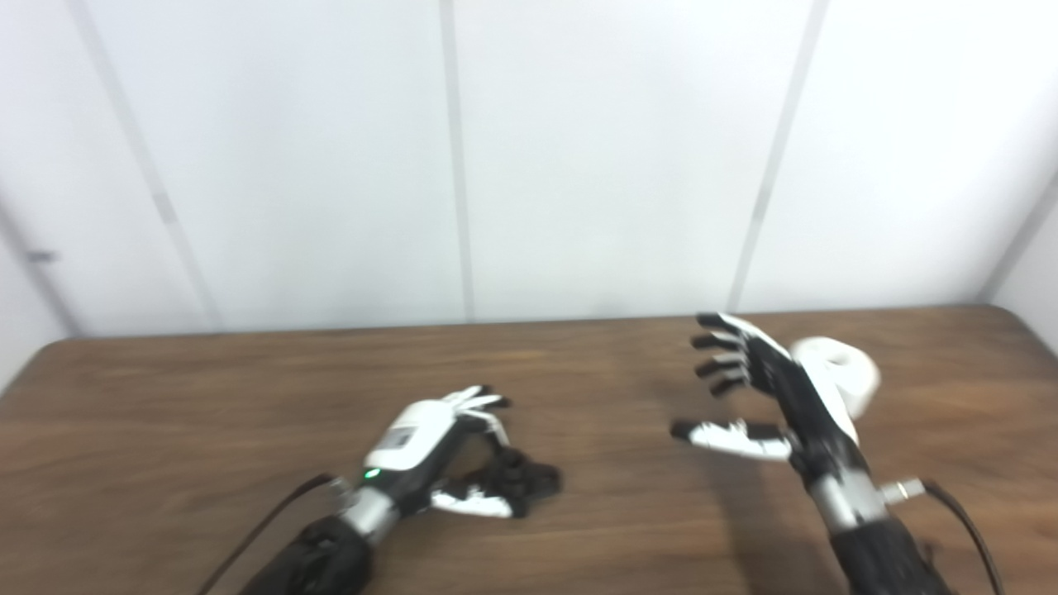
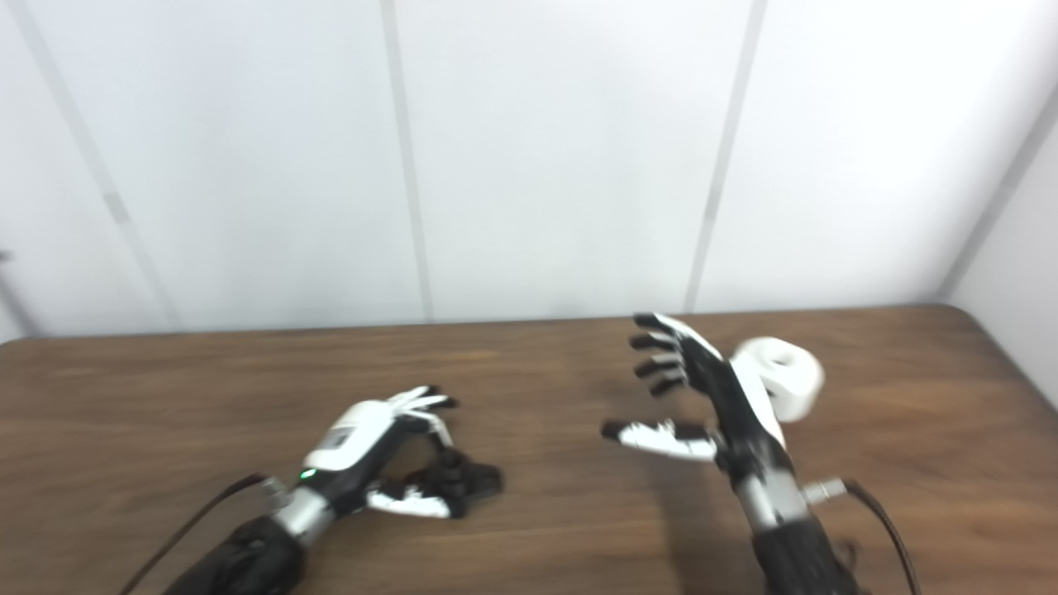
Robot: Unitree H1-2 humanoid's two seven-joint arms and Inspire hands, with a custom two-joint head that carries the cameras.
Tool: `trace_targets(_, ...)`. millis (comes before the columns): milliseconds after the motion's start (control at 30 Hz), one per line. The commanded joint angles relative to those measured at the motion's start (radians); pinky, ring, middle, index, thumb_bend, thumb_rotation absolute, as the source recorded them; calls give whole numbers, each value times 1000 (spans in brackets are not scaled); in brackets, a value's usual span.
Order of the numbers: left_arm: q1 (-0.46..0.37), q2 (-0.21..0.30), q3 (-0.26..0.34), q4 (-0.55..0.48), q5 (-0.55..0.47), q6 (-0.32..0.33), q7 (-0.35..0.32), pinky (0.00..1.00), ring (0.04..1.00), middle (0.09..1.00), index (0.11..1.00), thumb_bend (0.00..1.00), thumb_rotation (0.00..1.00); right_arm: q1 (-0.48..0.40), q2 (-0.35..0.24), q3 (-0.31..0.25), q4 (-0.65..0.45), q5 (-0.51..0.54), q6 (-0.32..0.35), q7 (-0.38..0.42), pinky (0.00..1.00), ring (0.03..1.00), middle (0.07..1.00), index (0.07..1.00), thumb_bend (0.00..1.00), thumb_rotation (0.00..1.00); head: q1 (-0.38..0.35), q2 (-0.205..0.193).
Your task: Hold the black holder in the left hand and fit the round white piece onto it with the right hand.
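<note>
Our left robot hand (image 1: pixel 430 450) curls loosely around the knobbly black plastic holder (image 1: pixel 517 479) lying on the brown wooden surface (image 1: pixel 207 413), while our right robot hand (image 1: pixel 764 388) hovers spread and empty beside the round white piece (image 1: pixel 847 372), so gripping, lifting and fitting remain.

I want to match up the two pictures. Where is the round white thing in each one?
Left eye view: the round white piece lies on the table, right of middle, just behind the raised right hand.
Right eye view: the same piece sits a little further left in the picture, again behind that hand.
Shared landmark: the right hand, its fingers spread and holding nothing, stands just left of the piece in both.
</note>
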Motion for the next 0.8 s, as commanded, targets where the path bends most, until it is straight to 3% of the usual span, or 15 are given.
trace_targets(0, 89, 42, -56, 104, 69, 27, -81, 924, 935, 859, 484, 523, 53, -53, -19, -16, -39, -30, 1, -29, 545, 661, 763, 808, 697, 224, -45, -13)
trace_targets(167, 99, 63, -46, 107, 58, -22, -68, 899, 920, 846, 485, 522, 49, -88, -53, -41, -55, -116, 38, -61, 544, 682, 782, 802, 736, 261, -146, -55)
trace_targets(267, 105, 71, -46, 114, 63, -52, -51, 893, 912, 840, 485, 522, 49, -94, -79, -77, -77, -112, 65, -60, 513, 675, 797, 813, 728, 265, -184, -72)
trace_targets(433, 104, 72, -44, 155, 62, -83, -34, 917, 919, 841, 485, 522, 50, -91, -115, -134, -81, -126, 84, -87, 502, 653, 774, 804, 738, 246, -207, -86)
trace_targets(600, 96, 70, -43, 205, 58, -110, -20, 920, 930, 849, 485, 522, 51, -88, -144, -176, -93, -182, 138, -118, 566, 723, 809, 801, 730, 271, -211, -86)
trace_targets(767, 95, 69, -40, 226, 52, -131, -21, 927, 934, 855, 485, 523, 52, -80, -194, -190, -89, -190, 205, -74, 628, 775, 842, 814, 746, 313, -211, -85)
